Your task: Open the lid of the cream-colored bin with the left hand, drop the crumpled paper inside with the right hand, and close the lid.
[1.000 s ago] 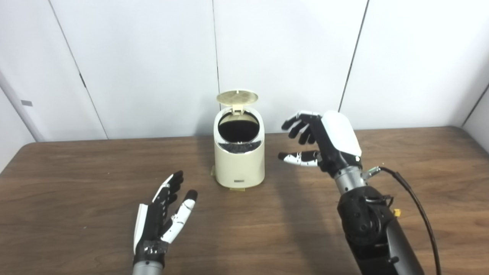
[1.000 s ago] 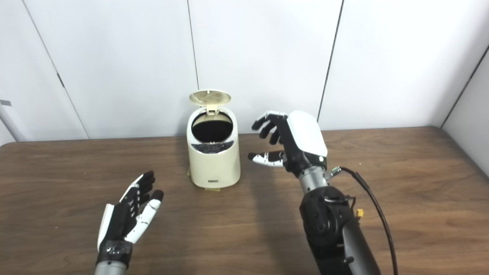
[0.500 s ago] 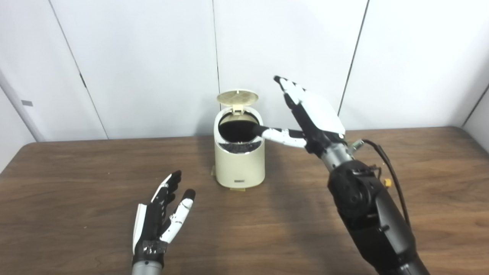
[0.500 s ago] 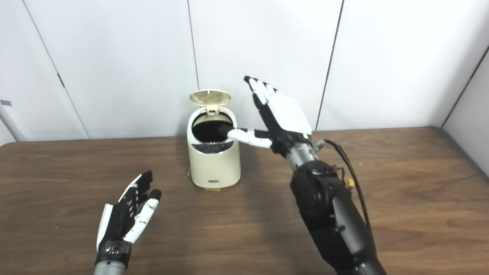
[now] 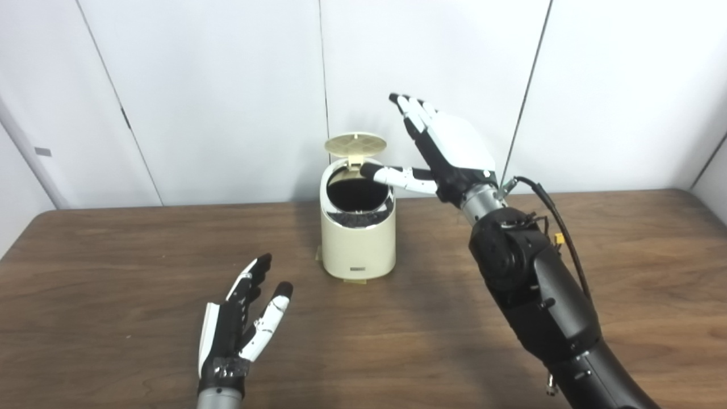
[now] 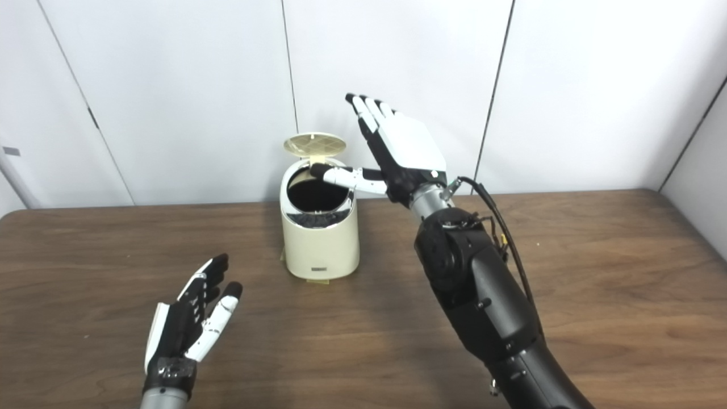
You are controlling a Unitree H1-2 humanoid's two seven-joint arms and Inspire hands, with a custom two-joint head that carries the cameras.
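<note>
The bin (image 5: pixel 358 238) was cream, its inside black. The surface (image 5: pixel 113 255) was dark brown wood grain. Both hands were black and white.

Lab-like test room, plain white wall panels (image 5: pixel 227 85), bare wooden table (image 5: pixel 113 272)

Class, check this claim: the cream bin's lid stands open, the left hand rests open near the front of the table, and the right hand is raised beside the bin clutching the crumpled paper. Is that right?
One detail is wrong. The right hand holds nothing: its fingers are spread, and no paper shows. The lid of the bin does stand open, and the left hand rests open near the table's front. The left eye view shows it.
</note>
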